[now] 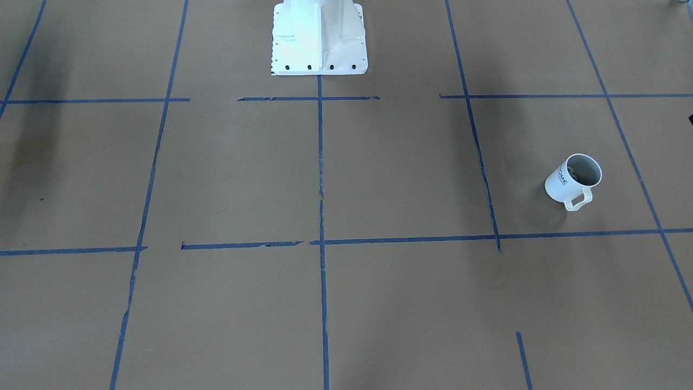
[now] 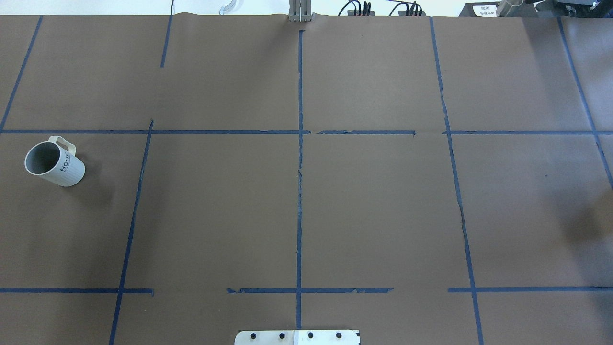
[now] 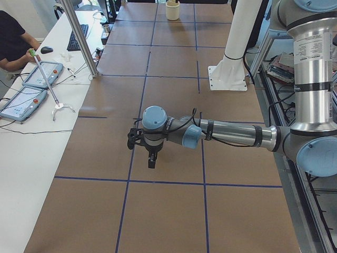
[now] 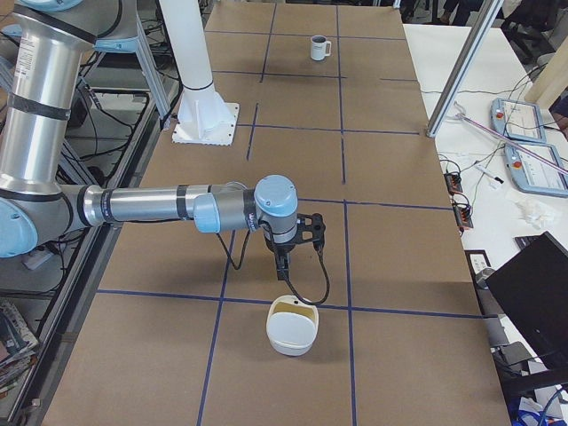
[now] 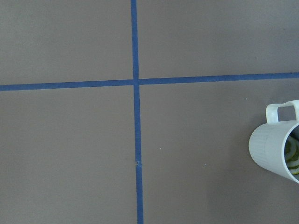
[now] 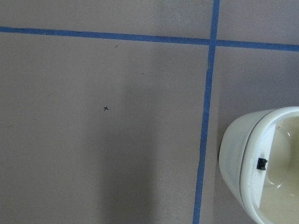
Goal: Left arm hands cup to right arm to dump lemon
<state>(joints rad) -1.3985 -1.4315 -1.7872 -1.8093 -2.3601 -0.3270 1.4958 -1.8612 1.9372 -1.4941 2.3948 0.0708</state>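
The cup stands alone on the surface. How open the left hand and right hand are cannot be told. An off-centre grab could spill the lemon.

Table top covered in matt brown paper, faintly creased, lined with blue tape, ragged-edged in spots. Cup white, satin finish, ribbed low on the wall, grey matt inside. Left arm and right arm: brushed silver metal tubes, smooth light-blue plastic joint caps. Robot base glossy white painted metal. Cream container smooth, shiny, plastic-looking.
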